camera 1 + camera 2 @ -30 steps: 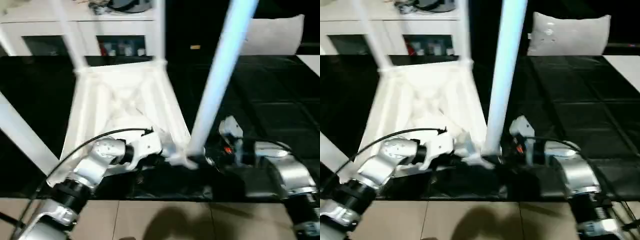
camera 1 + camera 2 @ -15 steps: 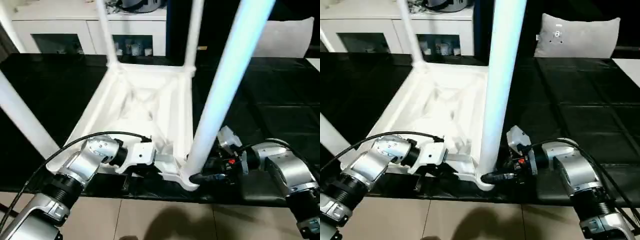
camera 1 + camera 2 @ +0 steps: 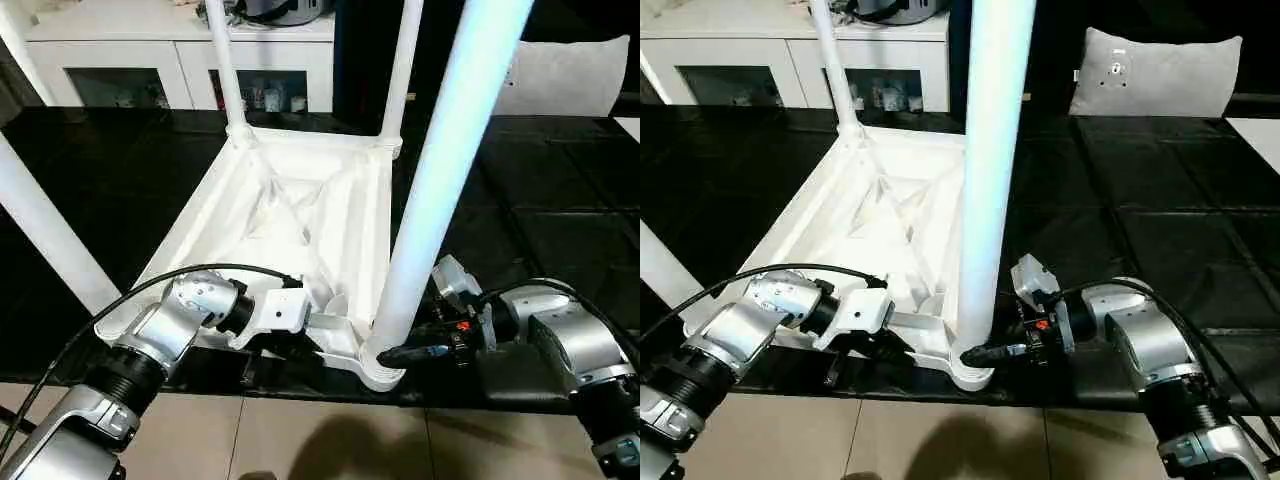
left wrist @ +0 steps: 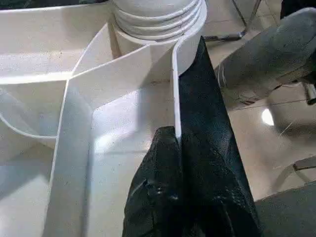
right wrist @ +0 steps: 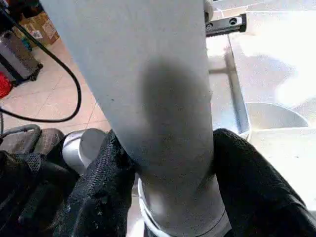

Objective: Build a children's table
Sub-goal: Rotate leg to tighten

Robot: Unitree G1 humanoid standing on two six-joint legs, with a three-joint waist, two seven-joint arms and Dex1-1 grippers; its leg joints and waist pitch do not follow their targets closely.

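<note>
Underneath everything, a black-covered work table is spreading across the scene, with beige floor tiles (image 3: 330, 440) showing along its near edge. Behind it, a white cabinet (image 3: 130, 50) with glass doors is standing along the far side, and a grey cushion (image 3: 1155, 72) is leaning at the far right.

On the work table, the children's table (image 3: 290, 220) is lying upside down, its ribbed underside facing up and its square top flat against the black cover. Four legs are rising from its corner sockets: two at the far corners (image 3: 225, 70) (image 3: 400, 70), one at the near left (image 3: 45, 235) slanting outward, and the near right leg (image 3: 445, 170) looming closest to the camera, seated in the ringed socket (image 3: 380, 368) at the near right corner.

Both silver forearms are reaching in from the near side. The left pincer (image 4: 177, 148) is pinching the thin near rim wall (image 4: 174, 89) of the table top just beside that socket, its black fingers (image 4: 202, 128) pressed together on either side of the wall. The right pincer (image 5: 173, 163) is clasping the near right leg just above the socket, one black finger (image 5: 98, 177) lying against each side of the tube.
</note>
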